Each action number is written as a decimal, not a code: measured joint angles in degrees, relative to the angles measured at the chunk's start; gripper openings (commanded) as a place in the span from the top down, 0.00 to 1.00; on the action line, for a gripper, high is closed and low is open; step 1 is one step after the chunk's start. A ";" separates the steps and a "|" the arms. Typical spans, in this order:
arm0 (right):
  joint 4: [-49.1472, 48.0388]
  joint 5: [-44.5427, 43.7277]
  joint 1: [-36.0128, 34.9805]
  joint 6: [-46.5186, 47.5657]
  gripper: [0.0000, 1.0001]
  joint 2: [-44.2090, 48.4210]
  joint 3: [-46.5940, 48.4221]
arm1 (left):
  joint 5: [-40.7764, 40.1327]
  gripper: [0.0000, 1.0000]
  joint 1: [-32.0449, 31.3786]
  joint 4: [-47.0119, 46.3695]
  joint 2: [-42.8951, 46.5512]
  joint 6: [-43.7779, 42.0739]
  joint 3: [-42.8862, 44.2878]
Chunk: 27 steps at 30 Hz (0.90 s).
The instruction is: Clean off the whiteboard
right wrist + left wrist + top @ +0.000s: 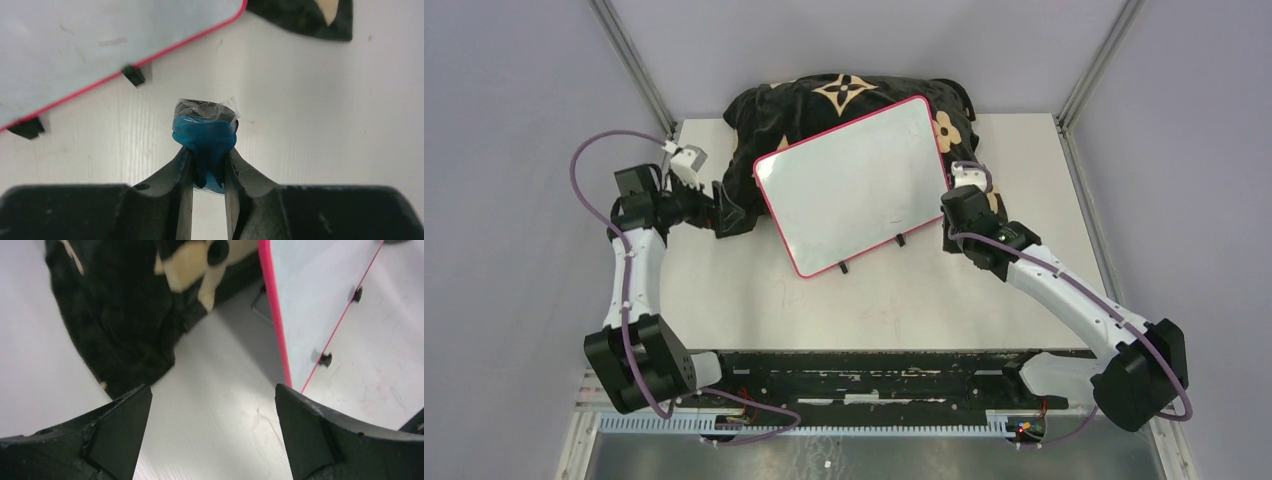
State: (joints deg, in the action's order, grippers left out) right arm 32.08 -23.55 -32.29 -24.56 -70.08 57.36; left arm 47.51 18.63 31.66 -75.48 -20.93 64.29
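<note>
The whiteboard point(854, 185), white with a thin pink-red frame and two small black feet, leans tilted against the black floral cushion point(844, 95). Its face has a few faint marks. It also shows in the left wrist view point(320, 295) and the right wrist view point(95, 45). My right gripper point(207, 152) is shut on a small blue eraser point(206, 137) with a dark pad under clear film at its tip. It sits just right of the board's lower right edge point(954, 205). My left gripper point(212, 410) point(709, 205) is open and empty, left of the board beside the cushion.
The cushion's dark corner point(125, 330) lies just ahead of my left fingers. The white table point(904, 300) shows faint red smudges in front of the board. Metal frame posts point(629, 60) stand at the back corners.
</note>
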 measured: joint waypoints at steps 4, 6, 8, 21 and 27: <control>3.23 3.63 0.00 -1.64 0.79 1.29 -5.99 | -3.96 0.00 -0.20 -5.66 4.68 1.22 -11.78; 3.89 6.08 0.00 -2.29 0.77 1.40 -9.11 | -5.66 0.00 -0.22 -8.48 5.07 1.38 -16.70; 4.39 8.55 0.00 -2.75 0.74 1.40 -11.54 | -6.95 0.00 -0.22 -10.60 5.05 1.53 -19.96; 2.10 14.71 -0.02 -3.67 0.27 -3.58 -17.18 | -7.63 0.01 -0.22 -22.56 6.23 4.17 -28.00; 1.22 15.78 -0.24 -4.13 0.04 -3.61 -17.49 | -7.32 0.01 -0.09 -25.31 9.22 4.24 -31.04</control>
State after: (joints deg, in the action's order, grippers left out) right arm 33.30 -7.77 -32.53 -28.69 -73.69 39.88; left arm 40.18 18.55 6.35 -66.26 -16.69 33.26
